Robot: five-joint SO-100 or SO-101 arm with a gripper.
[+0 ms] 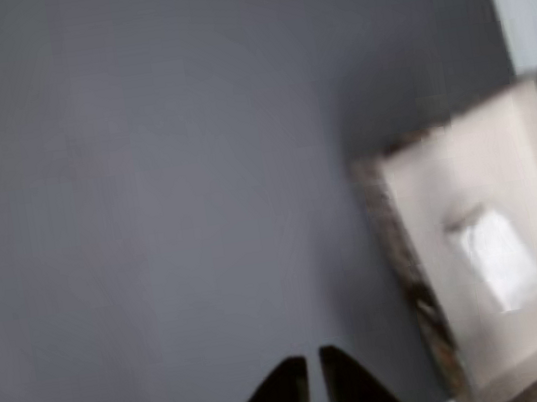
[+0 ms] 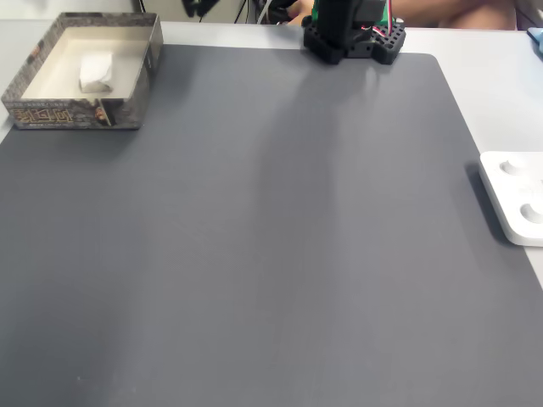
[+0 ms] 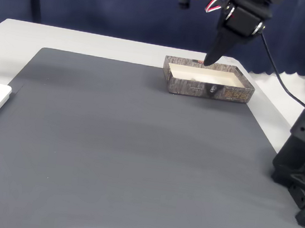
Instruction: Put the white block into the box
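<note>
White block (image 2: 96, 71) lies in cream-lined box (image 2: 127, 108).

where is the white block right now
The white block lies inside the box on its cream floor, at the top-left corner of the grey mat in a fixed view.

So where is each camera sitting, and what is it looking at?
Other view: rides by the fingers, looking down at the grey mat and the box holding the white block.
A fixed view: high, facing the arm's base across the mat; box far left.
A fixed view: low, beside the base, looking across the mat at the arm above the box.
All share the box.
</note>
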